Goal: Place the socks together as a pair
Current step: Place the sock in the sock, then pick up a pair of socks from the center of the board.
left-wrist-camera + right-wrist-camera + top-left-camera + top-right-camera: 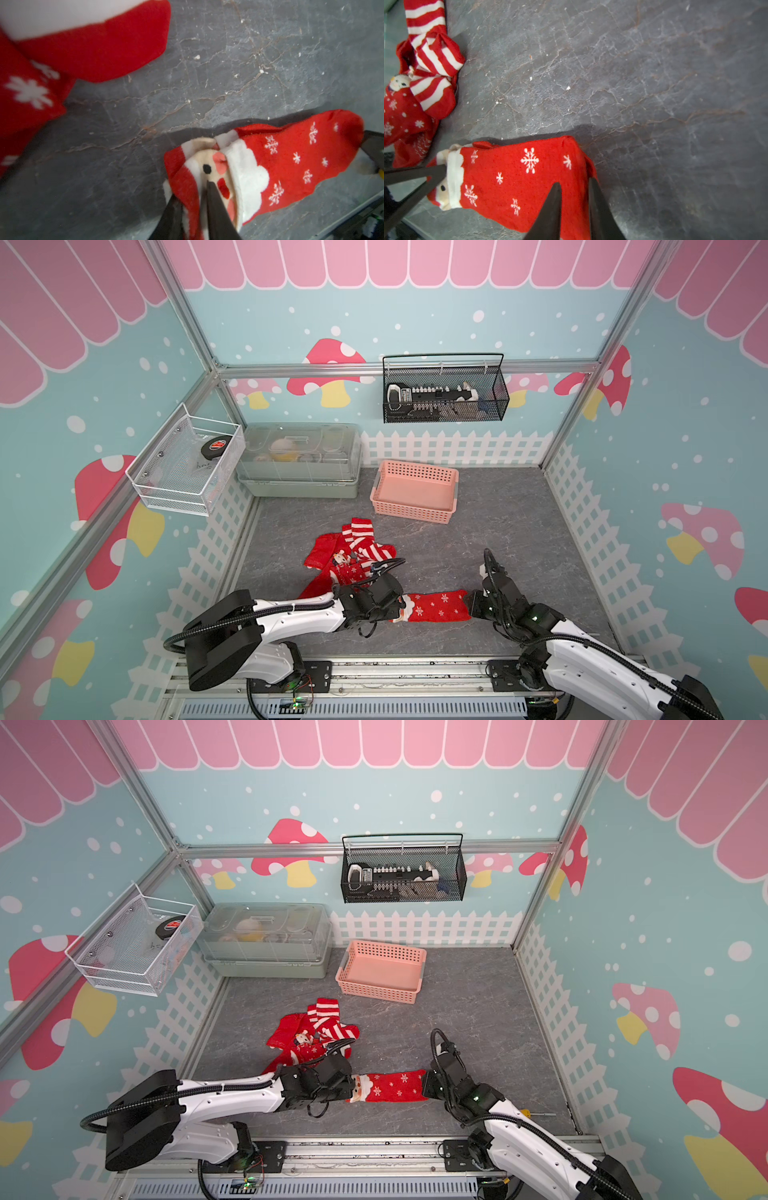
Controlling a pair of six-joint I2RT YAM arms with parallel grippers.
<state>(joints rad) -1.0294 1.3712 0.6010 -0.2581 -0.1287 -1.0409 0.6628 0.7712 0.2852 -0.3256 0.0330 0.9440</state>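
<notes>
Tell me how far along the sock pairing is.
Done: one Santa sock lies flat at the front, apart from the sock heap; whether a match lies beneath it is unclear. In hand: the left gripper and right gripper sit at its two ends, grip uncertain. Left: the sock heap is unsorted.

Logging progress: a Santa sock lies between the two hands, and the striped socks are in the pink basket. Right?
No. Both top views show the pink basket empty; the striped socks lie heaped on the grey mat in front of it. The Santa sock part is right.
</notes>
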